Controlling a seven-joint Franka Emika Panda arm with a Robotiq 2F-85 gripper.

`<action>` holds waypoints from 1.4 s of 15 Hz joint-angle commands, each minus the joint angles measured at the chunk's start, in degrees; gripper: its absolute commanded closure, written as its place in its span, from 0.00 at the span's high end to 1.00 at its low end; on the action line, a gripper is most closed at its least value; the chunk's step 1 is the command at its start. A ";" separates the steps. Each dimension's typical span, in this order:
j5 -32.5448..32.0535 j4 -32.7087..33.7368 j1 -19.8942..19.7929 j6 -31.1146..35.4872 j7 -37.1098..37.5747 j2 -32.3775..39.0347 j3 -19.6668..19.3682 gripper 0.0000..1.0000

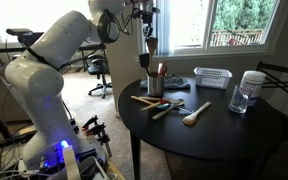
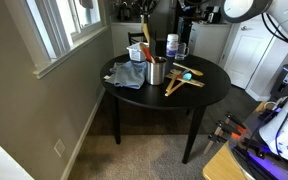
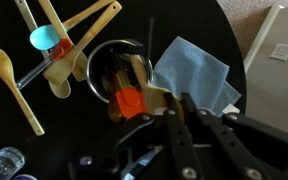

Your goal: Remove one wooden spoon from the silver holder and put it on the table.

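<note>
My gripper [image 1: 148,22] is high above the round black table [image 1: 229,132], shut on the wide end of a mid-brown wooden spoon [image 1: 151,46]. The spoon hangs handle-down, reaching into the silver holder [image 1: 156,86] just below it. Both exterior views show this: gripper [image 2: 144,12], spoon [image 2: 145,40], holder [image 2: 157,72]. In the wrist view my fingers [image 3: 172,118] close on the spoon's wide end, directly above the holder's rim [image 3: 96,52]. An orange-tipped utensil [image 3: 131,101] and other handles still stand in the holder.
Several wooden utensils [image 1: 171,108] and a pale spoon [image 1: 196,115] lie on the table beside the holder. A blue cloth [image 3: 192,68] lies next to the holder. A white slatted basket [image 1: 212,77] and a clear jar [image 1: 248,92] stand further along the table.
</note>
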 commanded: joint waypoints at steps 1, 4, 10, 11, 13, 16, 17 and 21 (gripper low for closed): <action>-1.99 -1.13 1.10 -4.64 -1.50 -4.14 -0.71 0.06; -4.16 -1.24 2.13 -6.35 -1.61 -5.46 -1.79 0.06; -9.74 -0.85 4.73 -11.42 -3.42 -6.50 -4.39 0.06; -10.56 -0.73 5.14 -11.64 -3.90 -6.52 -4.69 0.06; -11.72 -0.62 5.71 -12.02 -4.60 -6.47 -5.18 0.06; -12.75 -0.54 6.16 -12.61 -5.21 -6.41 -5.60 0.06; -12.78 -0.60 6.08 -12.81 -5.46 -6.34 -5.59 0.06; -12.41 -1.08 5.25 -14.65 -6.40 -6.01 -5.54 0.06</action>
